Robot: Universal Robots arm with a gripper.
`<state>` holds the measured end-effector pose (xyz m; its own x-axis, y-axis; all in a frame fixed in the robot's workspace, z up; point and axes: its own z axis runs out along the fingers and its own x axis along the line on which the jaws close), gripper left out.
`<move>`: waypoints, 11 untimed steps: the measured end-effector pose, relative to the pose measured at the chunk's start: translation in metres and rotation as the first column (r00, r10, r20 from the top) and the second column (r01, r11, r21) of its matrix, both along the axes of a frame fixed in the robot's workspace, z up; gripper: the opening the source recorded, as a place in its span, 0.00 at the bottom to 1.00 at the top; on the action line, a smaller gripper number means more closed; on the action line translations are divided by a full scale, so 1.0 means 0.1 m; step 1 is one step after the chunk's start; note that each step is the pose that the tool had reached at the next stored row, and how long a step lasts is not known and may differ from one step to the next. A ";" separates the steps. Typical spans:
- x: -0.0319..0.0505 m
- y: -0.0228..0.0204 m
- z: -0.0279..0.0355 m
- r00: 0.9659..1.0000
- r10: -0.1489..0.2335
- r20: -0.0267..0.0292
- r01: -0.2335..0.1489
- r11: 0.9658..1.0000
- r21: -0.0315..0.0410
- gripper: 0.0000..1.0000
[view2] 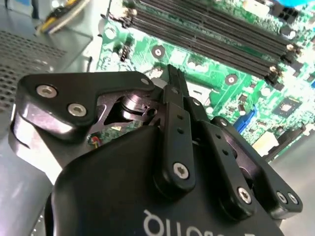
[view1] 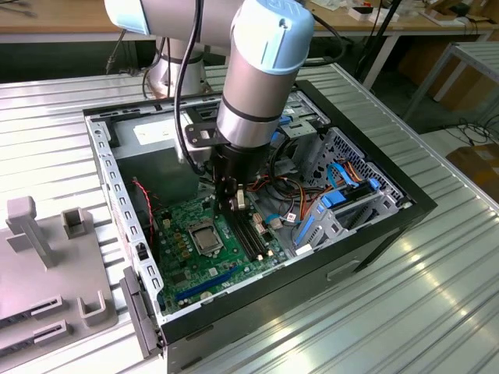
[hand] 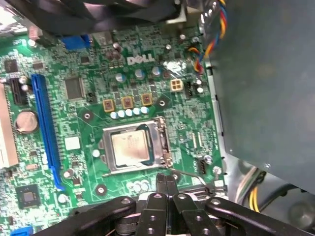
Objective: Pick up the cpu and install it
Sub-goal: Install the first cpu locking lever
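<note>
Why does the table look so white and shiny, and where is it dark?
In the exterior view, light glares off the ribbed metal table, while the computer case is shadowed inside at one corner; in the first wrist view, the cpu gleams on its metal top; in the second wrist view, the claw is black with glinting screws.

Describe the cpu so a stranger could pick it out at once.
Look into the open computer case and find the green motherboard on its floor. Near the board's middle sits a square metal frame; the cpu is the flat, plain silver square inside it, paler than the dark chips around.
</note>
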<state>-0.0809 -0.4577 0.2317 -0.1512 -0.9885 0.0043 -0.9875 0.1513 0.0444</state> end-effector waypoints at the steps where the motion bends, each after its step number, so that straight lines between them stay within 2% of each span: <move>1: 0.026 0.009 0.000 1.000 0.000 0.000 0.000 1.000 0.000 0.11; 5: 0.128 0.046 0.000 1.000 0.001 0.000 -0.001 1.000 0.000 0.11; 9: 0.137 0.144 0.000 1.000 0.001 0.000 -0.001 1.000 0.000 0.11; 11: 0.148 0.211 -0.001 1.000 0.002 0.000 -0.002 1.000 0.000 0.11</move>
<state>-0.0661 -0.4366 0.2316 -0.1494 -0.9888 0.0042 -0.9878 0.1494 0.0444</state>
